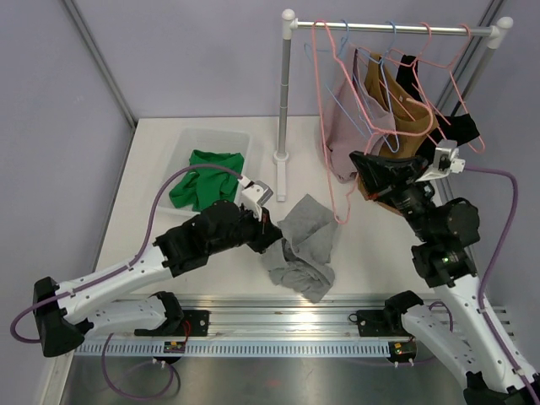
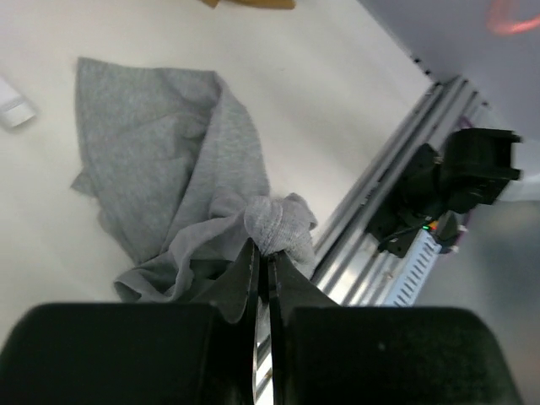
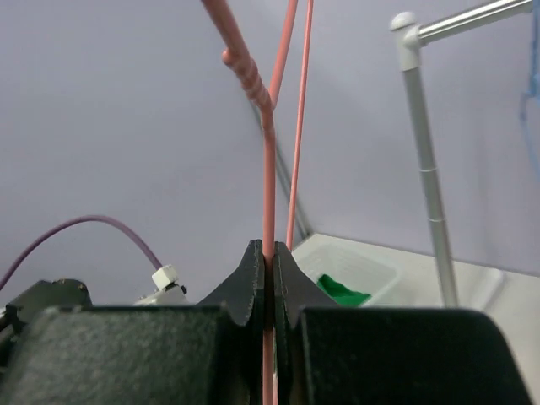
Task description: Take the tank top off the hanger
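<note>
The grey tank top (image 1: 309,243) lies crumpled on the table, off the hanger. My left gripper (image 1: 279,244) is shut on a bunched fold of it near the front edge; the left wrist view shows the cloth (image 2: 160,169) pinched at my fingertips (image 2: 263,250). The empty pink hanger (image 1: 331,126) is held up off the rack rod, tilted. My right gripper (image 1: 355,175) is shut on its shoulder wire near the neck; the right wrist view shows the pink wire (image 3: 268,152) clamped between the jaws of my gripper (image 3: 269,250).
The clothes rack (image 1: 287,93) stands at the back with several more hangers carrying brown (image 1: 403,105), pinkish and black garments. A white bin (image 1: 187,145) holds a green cloth (image 1: 205,175). A metal rail (image 1: 278,316) runs along the near edge.
</note>
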`<state>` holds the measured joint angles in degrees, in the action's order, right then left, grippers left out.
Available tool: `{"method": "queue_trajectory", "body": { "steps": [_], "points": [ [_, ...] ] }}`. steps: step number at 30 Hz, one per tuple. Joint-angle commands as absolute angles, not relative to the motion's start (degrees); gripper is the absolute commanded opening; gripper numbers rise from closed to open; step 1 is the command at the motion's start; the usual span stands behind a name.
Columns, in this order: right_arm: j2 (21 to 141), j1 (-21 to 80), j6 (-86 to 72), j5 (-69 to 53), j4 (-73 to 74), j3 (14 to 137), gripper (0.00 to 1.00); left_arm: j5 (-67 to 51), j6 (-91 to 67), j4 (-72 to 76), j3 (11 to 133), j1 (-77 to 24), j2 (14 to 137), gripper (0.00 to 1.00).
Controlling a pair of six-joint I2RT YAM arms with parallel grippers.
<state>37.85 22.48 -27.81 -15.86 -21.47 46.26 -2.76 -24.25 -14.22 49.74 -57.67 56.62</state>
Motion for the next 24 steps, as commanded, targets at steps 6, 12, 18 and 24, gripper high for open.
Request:
{"method": "queue_trajectory", "body": {
  "steps": [6, 12, 18, 24],
  "points": [
    [45.4, 22.9, -15.4, -7.7, 26.6, 77.2, 0.0, 17.5, -24.0, -33.0, 62.2, -57.9, 59.9, 0.53],
    [57.0, 22.9, -11.3, -3.3, 46.6, 90.2, 0.0, 27.7, -24.1, -49.6, 70.4, -57.9, 56.4, 0.99],
    [68.4, 22.9, -8.4, -0.4, 51.7, 101.7, 0.0, 30.0, -18.1, -56.4, 72.3, -57.9, 50.5, 0.99],
    [83.3, 22.9, -6.5, 3.4, 54.5, 117.1, 0.0, 30.0, -13.6, -52.1, 63.5, -57.9, 41.9, 0.99]
  ]
}}
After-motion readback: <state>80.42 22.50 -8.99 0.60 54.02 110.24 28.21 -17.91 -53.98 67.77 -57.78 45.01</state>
